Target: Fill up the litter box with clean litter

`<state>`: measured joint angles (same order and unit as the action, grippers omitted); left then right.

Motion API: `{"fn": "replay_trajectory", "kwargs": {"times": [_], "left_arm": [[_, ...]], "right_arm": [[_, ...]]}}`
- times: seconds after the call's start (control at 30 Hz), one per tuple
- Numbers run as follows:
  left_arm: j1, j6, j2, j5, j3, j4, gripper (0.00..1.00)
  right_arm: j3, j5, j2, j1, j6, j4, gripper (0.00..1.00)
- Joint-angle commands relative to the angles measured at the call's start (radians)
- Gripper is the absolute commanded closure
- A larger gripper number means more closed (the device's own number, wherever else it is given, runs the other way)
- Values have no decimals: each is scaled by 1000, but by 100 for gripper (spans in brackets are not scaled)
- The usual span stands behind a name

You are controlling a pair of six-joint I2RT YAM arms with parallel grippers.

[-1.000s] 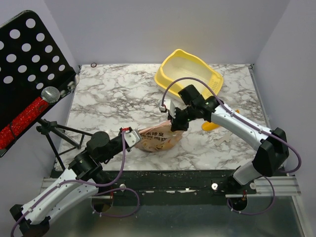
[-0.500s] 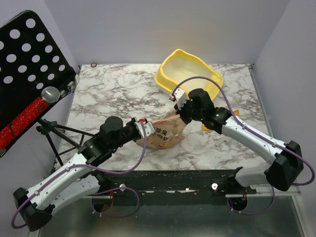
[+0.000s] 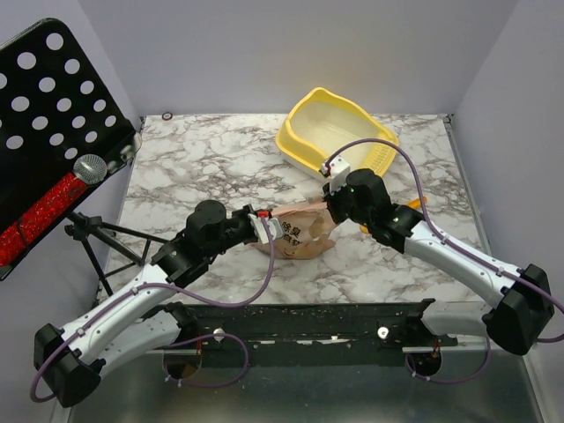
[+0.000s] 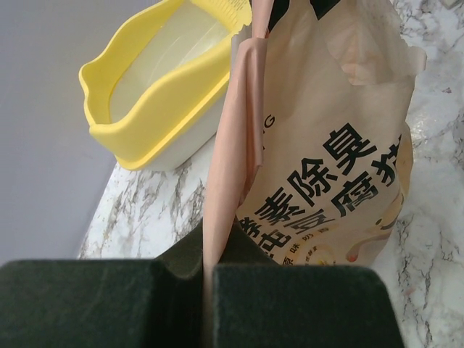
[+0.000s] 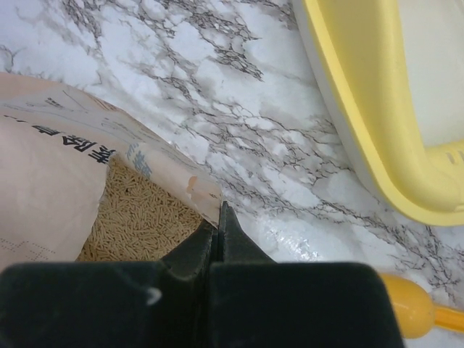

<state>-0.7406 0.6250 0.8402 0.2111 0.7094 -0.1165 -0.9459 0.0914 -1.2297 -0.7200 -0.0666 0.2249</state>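
Note:
The pale-yellow litter box stands at the back of the marble table, its inside pale and bare; its rim also shows in the left wrist view and the right wrist view. A tan printed paper bag hangs between both arms, just in front of the box. My left gripper is shut on the bag's folded side edge. My right gripper is shut on the rim of the bag's open mouth. Beige clean litter lies inside the bag.
A yellow-orange scoop lies on the table under the right arm, its bowl also in the right wrist view. A black perforated music stand with a microphone stands off the table's left edge.
Both arms have carried the bag right and back, toward the litter box. The left arm has stretched further forward; the right gripper has moved from the bag's middle to beside the box's front.

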Motion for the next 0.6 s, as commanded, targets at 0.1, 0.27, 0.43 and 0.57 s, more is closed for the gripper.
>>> {"fn": "replay_trajectory", "kwargs": {"times": [0.1,0.27,0.43,0.57], "left_arm": [[7,16,-50,-62,-85,195,100],[7,-4,-62,-47,-85,213,100],[9,-11,-64,-32,-82,216,100],[9,-18,-82,-22,-82,221,91]], "right_arm": [[-39,40,-2,17,47,-47,100],[-76,157,90,25,62,19,65],[-109,332,174,63,192,123,29],[-107,364,182,132,280,177,26]]}}
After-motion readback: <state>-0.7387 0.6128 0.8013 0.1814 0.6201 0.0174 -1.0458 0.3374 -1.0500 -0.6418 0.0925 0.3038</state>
